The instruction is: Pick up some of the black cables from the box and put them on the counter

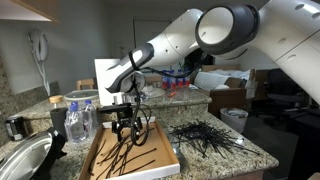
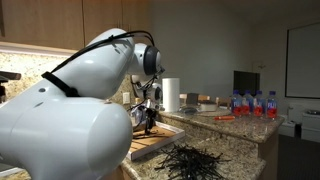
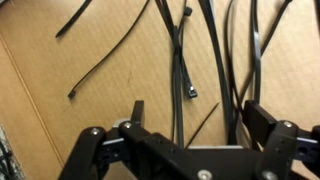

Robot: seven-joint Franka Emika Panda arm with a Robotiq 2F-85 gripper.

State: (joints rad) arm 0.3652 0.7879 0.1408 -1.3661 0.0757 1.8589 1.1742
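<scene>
Loose black zip ties (image 3: 182,60) lie strewn across the brown floor of the box (image 1: 93,152) directly beneath the claw (image 3: 193,110), jaws wide, gripping nothing. Beside it, a heap (image 1: 205,137) rests on the counter (image 1: 250,150).

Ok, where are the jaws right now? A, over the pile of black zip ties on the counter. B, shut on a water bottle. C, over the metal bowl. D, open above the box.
D: the wrist view shows the jaws spread wide, gripping nothing, above the box with its brown floor and the black cables lying on it.
</scene>
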